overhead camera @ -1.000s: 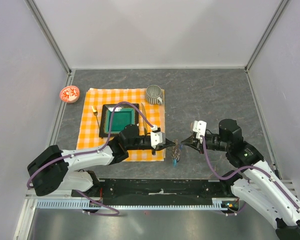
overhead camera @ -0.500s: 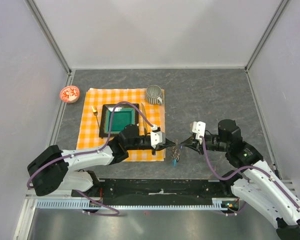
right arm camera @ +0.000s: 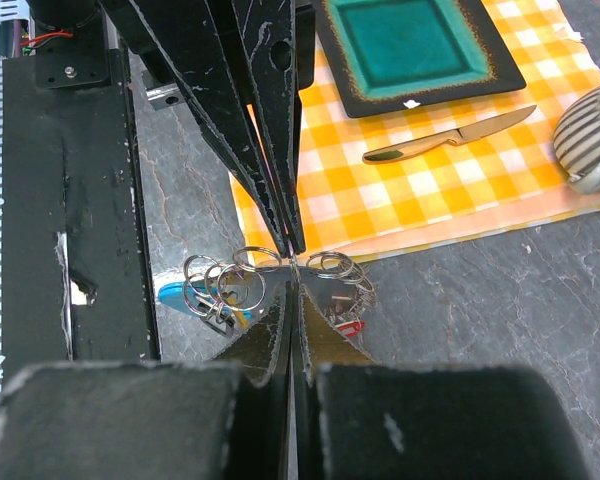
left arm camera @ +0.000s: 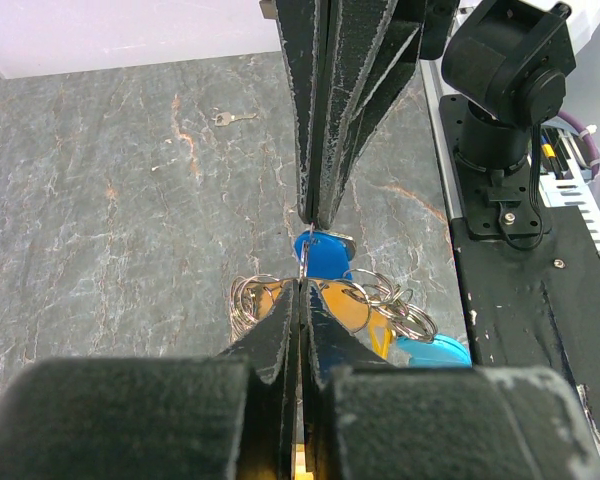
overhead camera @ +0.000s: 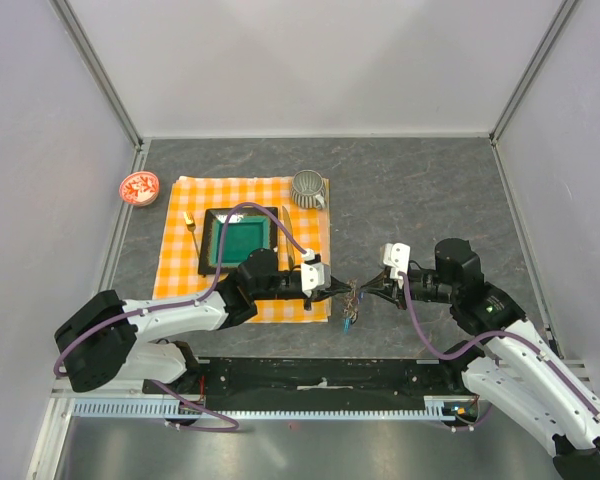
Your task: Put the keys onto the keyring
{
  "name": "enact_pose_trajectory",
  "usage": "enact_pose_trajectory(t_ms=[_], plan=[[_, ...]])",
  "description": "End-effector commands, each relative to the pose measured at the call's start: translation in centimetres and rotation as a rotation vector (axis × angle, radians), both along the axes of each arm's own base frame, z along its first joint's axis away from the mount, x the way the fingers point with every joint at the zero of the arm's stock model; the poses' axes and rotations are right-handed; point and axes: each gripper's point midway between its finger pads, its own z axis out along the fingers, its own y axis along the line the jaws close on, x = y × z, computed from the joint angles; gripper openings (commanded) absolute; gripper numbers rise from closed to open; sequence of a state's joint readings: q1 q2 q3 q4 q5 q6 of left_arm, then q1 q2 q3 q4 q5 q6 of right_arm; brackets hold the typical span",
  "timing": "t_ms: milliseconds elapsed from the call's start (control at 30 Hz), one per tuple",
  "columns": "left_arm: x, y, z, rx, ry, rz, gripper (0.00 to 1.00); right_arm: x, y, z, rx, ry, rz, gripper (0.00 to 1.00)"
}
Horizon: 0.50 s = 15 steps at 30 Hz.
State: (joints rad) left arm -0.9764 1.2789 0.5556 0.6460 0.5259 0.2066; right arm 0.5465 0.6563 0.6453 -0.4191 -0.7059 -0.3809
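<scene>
Arms reach inward; left fingers (left arm camera: 270, 340) and right fingers (right arm camera: 320, 345) closed, seemingly pinching the keyring (overhead camera: 353, 296).

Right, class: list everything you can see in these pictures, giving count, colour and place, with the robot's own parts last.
Table: one, dark grey, under everything.
Cloth: one, orange-and-white check, table's left half.
Plate: one, teal with a dark rim, on the cloth.
Knife: one, gold-toned, on the cloth right of the plate.
Small utensil: one, thin with a yellowish end, left of the plate.
Cup: one, ribbed grey, cloth's far right corner.
Bowl: one, red and white, left of the cloth.
Key bunch: one, silver rings with blue, cyan, yellow and red tags, between the pincers.
Loose key: one, silver, on bare table.
Left pincer: black, shut on key bunch.
Right pincer: black, shut on key bunch.
</scene>
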Motion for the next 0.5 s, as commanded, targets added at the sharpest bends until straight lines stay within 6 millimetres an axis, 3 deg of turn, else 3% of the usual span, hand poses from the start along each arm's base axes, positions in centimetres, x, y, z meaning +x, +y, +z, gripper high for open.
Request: enact_pose_trajectory(t_ms=[0, 467], plan=[[0.09, -0.43, 2.86, -0.094, -0.038, -0.008, 0.02, 0.02, 0.49, 0.66, 0.023, -0.027, 0.023, 0.0], [0.08, -0.42, 2.91, -0.095, -0.037, -0.008, 0.02, 0.13, 0.38, 0.78, 0.022, -0.033, 0.011, 0.0]])
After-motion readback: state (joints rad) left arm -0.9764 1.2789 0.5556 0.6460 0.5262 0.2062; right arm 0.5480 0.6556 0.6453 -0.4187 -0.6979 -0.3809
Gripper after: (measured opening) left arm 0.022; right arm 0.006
